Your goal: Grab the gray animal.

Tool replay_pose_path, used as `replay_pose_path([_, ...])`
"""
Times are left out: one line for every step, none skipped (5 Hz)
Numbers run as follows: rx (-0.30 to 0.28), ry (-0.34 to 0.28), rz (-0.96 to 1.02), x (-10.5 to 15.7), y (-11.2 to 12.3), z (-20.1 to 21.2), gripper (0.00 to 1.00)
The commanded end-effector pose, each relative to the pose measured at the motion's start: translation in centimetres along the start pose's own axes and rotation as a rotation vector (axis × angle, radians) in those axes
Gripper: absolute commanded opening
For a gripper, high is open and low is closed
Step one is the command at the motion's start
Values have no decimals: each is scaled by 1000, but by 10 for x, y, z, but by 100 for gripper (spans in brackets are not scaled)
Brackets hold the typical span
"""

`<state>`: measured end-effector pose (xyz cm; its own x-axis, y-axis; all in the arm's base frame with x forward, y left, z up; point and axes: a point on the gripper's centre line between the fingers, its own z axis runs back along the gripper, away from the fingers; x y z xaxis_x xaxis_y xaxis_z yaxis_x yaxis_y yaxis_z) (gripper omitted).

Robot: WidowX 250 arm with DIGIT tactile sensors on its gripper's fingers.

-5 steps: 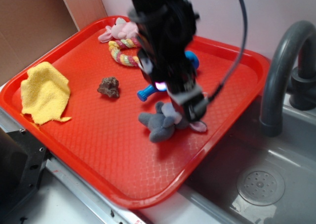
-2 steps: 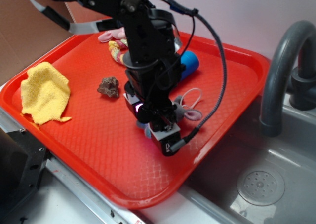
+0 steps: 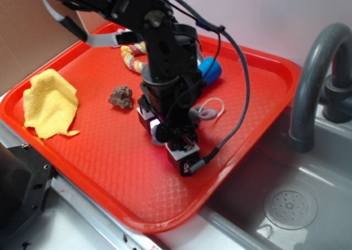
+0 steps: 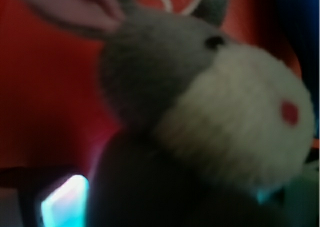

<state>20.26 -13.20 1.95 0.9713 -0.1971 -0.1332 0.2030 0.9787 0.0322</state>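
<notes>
Gray animal (image 4: 165, 102) is lying on the red tray (image 3: 110, 151) under the pincer (image 3: 165, 134), whose grip cannot be told.

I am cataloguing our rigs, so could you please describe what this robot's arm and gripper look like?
The arm is black and blocky, built of boxy segments. A thin black cable loops from its upper part down to the lower end. The gripper has a small white section and a pinkish-white light glowing on its side. A whitish mark shows on the black block at its lowest tip. The jaws themselves are hidden from the exterior view.
</notes>
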Motion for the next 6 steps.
replay_pose_path([-18,-32,60,2,2,7,0])
replay_pose_path([-13,-51,80,-6,6,25,0])
replay_pose_path([-55,-87,163,-21,29,73,0])
replay_pose_path([-26,-218,371,-45,73,118,0])
replay_pose_path([-6,-273,440,-69,92,165,0])
replay_pose_path([-78,-394,515,-100,111,206,0])
